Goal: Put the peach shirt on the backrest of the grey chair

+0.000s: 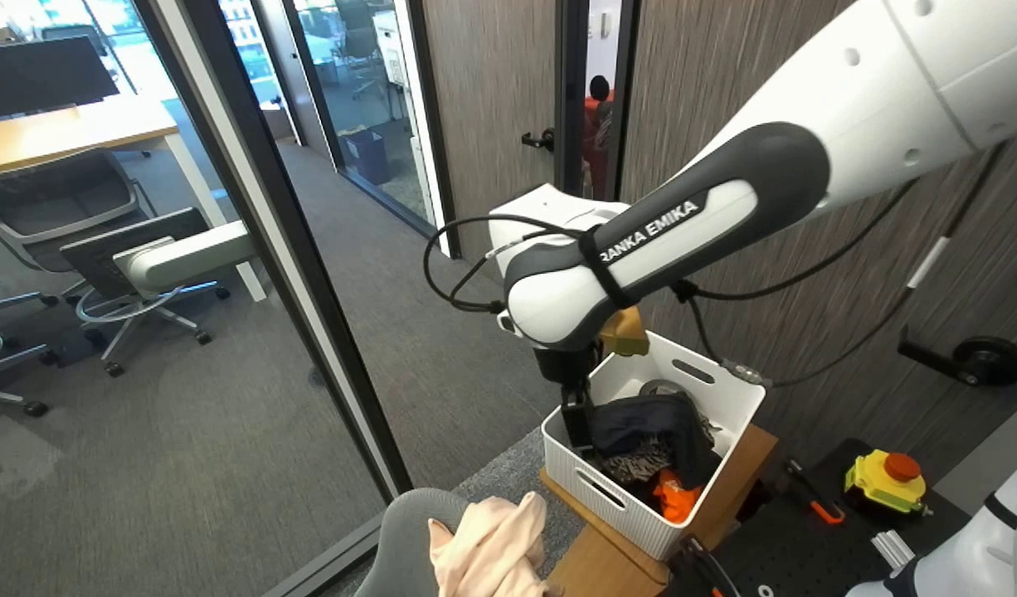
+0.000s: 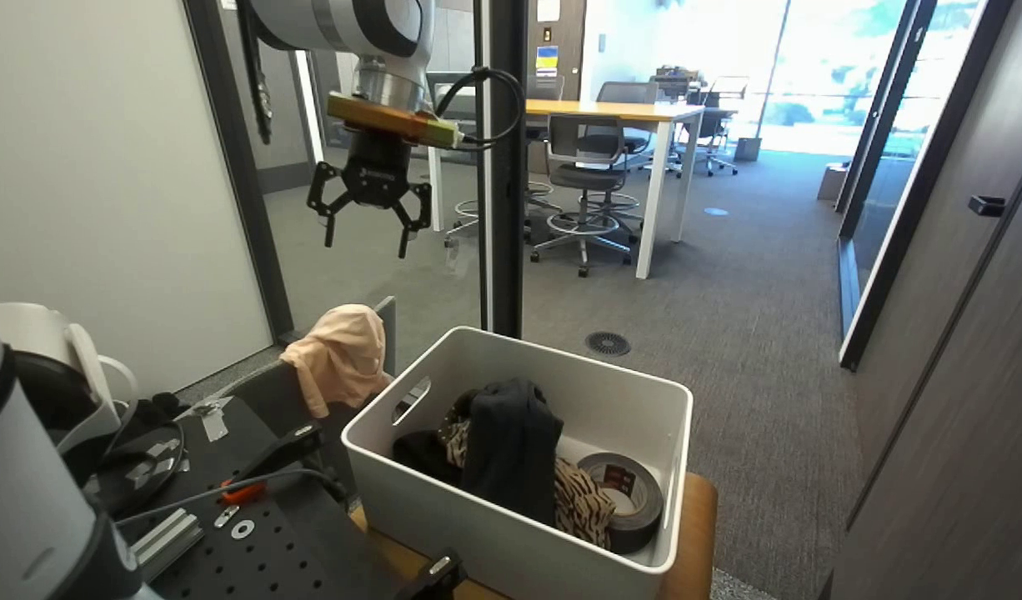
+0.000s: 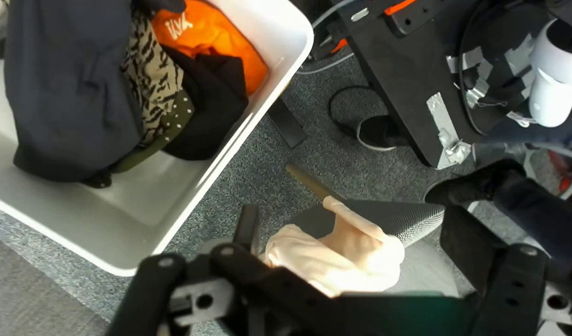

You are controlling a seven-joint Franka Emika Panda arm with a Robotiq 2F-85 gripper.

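In an exterior view the white bin (image 2: 469, 537) holds a dark garment (image 2: 511, 446), striped cloth (image 2: 582, 504) and, at right, 1 tape roll (image 2: 648, 504); the wrist view adds an orange cloth (image 3: 211, 35). To the bin's left, the peach shirt (image 2: 344, 354) drapes over the grey chair's backrest (image 1: 409, 531). Higher up hangs the gripper (image 2: 366, 249), jaws spread wide; in the wrist view it hides part of the shirt, and the bin is cut off.
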